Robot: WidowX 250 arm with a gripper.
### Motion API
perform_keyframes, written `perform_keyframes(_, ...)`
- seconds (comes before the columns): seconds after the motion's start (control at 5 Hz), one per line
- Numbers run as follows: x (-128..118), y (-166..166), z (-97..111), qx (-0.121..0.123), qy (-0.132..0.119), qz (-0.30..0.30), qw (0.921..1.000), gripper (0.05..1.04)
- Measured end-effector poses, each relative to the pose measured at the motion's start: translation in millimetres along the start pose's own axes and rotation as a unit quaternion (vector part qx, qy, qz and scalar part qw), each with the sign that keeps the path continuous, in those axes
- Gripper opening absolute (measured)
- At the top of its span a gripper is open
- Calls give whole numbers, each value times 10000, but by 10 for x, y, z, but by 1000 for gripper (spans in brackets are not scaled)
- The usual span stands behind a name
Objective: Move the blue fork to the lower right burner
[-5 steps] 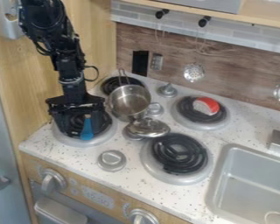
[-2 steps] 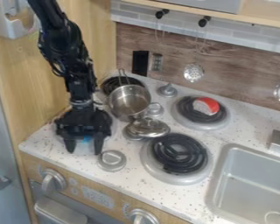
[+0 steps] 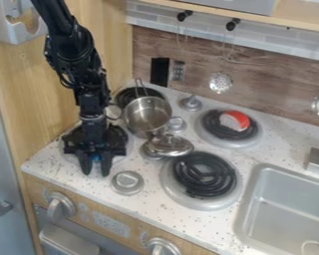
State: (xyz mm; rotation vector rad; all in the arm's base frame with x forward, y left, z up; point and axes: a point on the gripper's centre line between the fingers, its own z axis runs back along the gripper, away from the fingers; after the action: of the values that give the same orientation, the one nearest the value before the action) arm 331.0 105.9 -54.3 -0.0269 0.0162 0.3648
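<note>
Compared with the earlier frames, the two fingers of the gripper (image 3: pixel 97 172) have come nearer to each other, and the arm stands lower over the table (image 3: pixel 157 215) than one second ago. The fingers point downward at the front of the lower left burner (image 3: pixel 124 150), with a narrow gap between their tips. A small blue part of the fork (image 3: pixel 96 158) shows between them, higher up; if they touch it, I cannot tell. The rest of the fork is hidden by the gripper.

The front edge of the table is near the fingertips. On the right of them is a round knob (image 3: pixel 127 182), and then the lower right burner (image 3: pixel 203 174). Behind the knob, the lid (image 3: pixel 169 145) lies between the pot (image 3: pixel 147 115) and the lower right burner. The pot is near the gripper, behind and to the right.
</note>
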Motion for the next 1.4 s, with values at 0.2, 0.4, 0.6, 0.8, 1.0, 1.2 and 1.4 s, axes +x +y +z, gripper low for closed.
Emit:
perform_keyframes(0.2, -38, -43, 164, 16, -167, -117, 9998, 370)
perform_keyframes(0.4, -99, -369, 530, 65, -575, -701, 9959, 370)
perform_keyframes(0.6, -246, -741, 718, -71, -665, -1190, 9906, 370)
perform_keyframes(0.8, -420, -1135, 698, -214, -508, -1732, 9833, 370)
perform_keyframes(1.0, -488, -1277, 437, -224, -141, -1946, 9805, 370)
perform_keyframes(1.2, -441, -1326, 280, -203, 4, -2020, 9792, 370)
perform_keyframes(1.4, -399, -1346, 72, -149, 190, -2015, 9792, 370)
